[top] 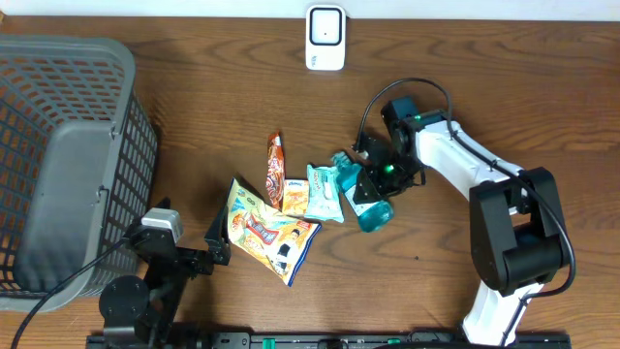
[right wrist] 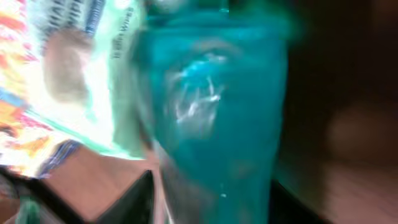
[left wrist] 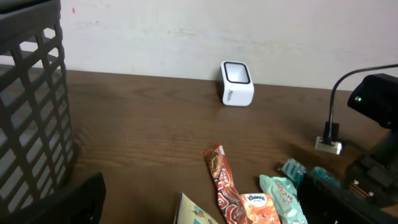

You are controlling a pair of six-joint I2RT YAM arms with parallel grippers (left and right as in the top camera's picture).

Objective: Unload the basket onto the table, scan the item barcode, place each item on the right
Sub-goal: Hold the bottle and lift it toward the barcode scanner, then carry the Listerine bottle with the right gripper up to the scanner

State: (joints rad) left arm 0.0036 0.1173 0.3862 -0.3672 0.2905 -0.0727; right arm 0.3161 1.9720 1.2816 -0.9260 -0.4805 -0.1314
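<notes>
Risk: the bottle slips or snags at the right end of the pile.
The right end effector [top: 373, 182] sits over the teal bottle [top: 376, 213], which lies on the worktop [top: 194, 97] just beside the tissue pack [top: 325, 194]. Its view is blurred, so I cannot tell its grip. A loose hold could roll the bottle or drag packets. The left end effector [top: 215, 244] is spread and empty beside the basket [top: 58, 145]. Bare worktop lies between the pile and the scanner [top: 325, 39].

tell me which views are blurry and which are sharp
Right wrist view: badly smeared, the teal bottle fills it with no clean edges. Overhead view: sharp and evenly lit, packets and scanner crisp. Left wrist view: sharp on the scanner, with the basket dark at the left edge.
</notes>
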